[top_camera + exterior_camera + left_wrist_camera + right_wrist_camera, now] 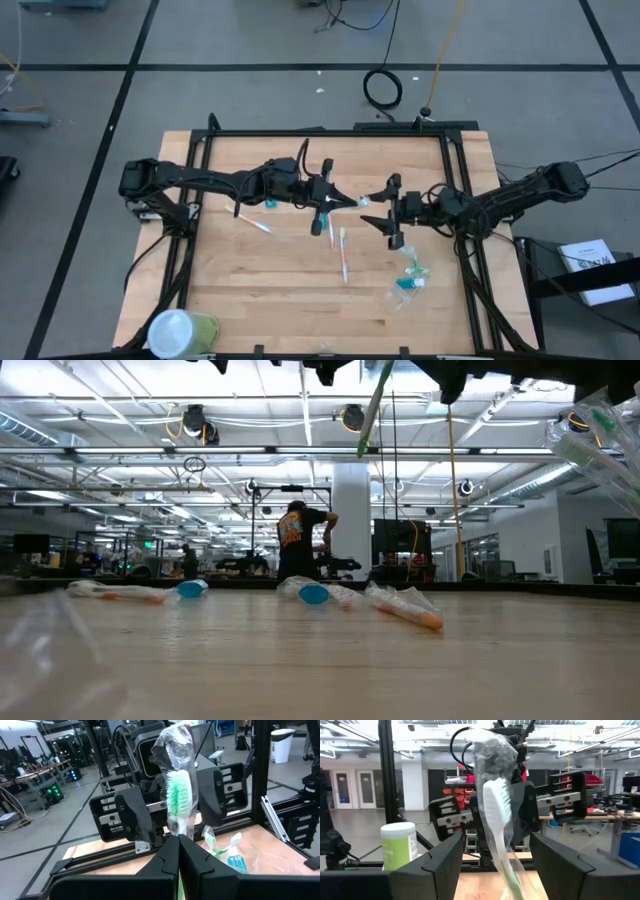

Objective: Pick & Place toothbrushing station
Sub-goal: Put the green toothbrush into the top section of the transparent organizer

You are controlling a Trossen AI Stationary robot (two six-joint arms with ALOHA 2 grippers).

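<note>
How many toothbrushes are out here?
4 clear: green toothbrush in the left tool; second brush beside the left arm; two more mid-table. The right-hand wrapper pile may hide more.

Both arms stretched inward above table centre, wrists facing each other. Left gripper [341, 200] clamped tight, fingers [165, 862] pressed together, raised off table. Right gripper [381, 205] just beside it, fingers [445, 860] spread wide apart.
</note>
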